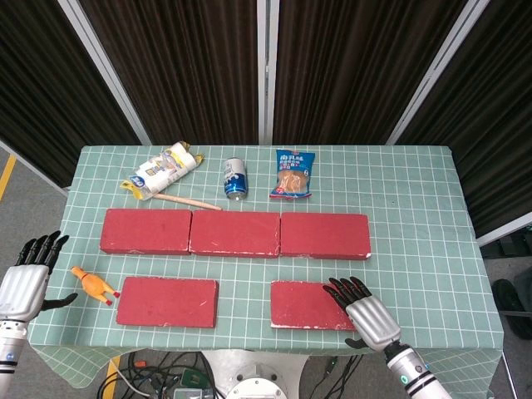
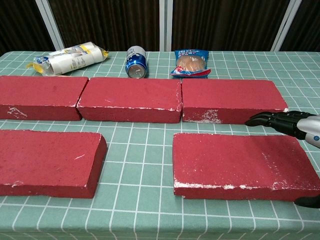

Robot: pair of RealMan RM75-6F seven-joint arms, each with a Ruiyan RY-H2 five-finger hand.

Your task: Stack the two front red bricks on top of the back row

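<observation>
Three red bricks form the back row: left, middle and right. In front of them lie the front left brick and the front right brick, both flat on the green mat. My right hand reaches over the right end of the front right brick. In the chest view its fingers stretch above the brick's far edge and the thumb tip shows by the near corner. Nothing is gripped. My left hand hangs open off the table's left edge.
A yellow rubber chicken lies left of the front left brick. Behind the back row are a white wrapped pack, a thin wooden stick, a blue can on its side and a blue snack bag.
</observation>
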